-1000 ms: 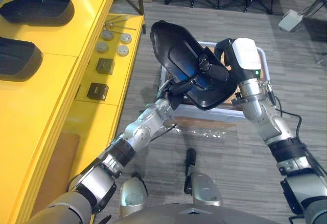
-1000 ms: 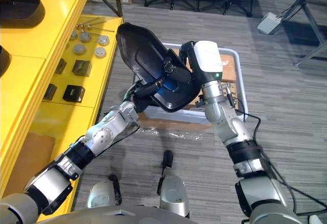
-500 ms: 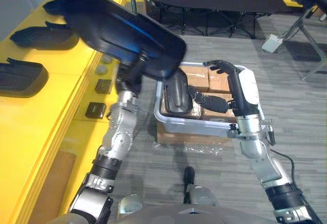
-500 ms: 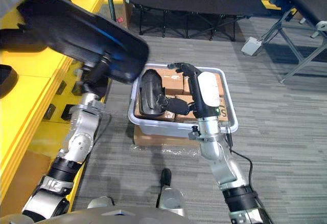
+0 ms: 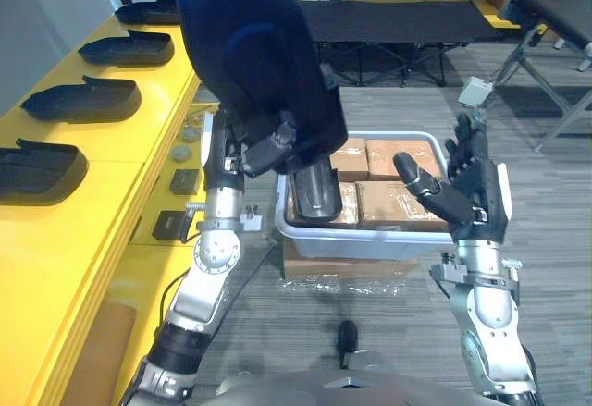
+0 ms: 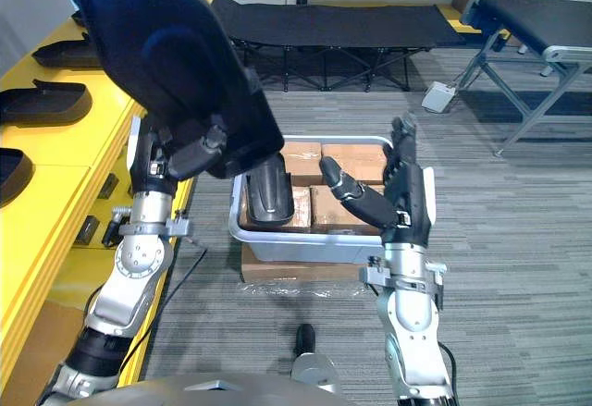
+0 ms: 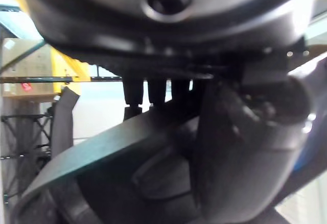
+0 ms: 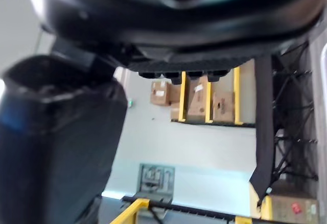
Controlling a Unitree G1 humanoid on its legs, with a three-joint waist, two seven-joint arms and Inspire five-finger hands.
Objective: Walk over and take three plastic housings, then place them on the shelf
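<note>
Six plastic housings point(image 5: 250, 64) point(image 5: 314, 189) point(image 5: 37, 167) point(image 5: 81, 101) point(image 5: 127, 49) point(image 5: 148, 13): four on the shelf point(image 5: 153, 87) at ten o'clock, one raised at twelve, one in the single bin point(image 5: 370, 239).

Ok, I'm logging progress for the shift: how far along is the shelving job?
Looks partway. Several black housings already lie on the yellow shelf. The left hand grips a raised housing beside the shelf, not yet set down. The right hand is open, near the bin, where one upright housing stands.

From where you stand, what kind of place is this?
Probably a workshop or factory: a yellow shelf holds black plastic housings in a row, and a grey bin holds cardboard boxes.
</note>
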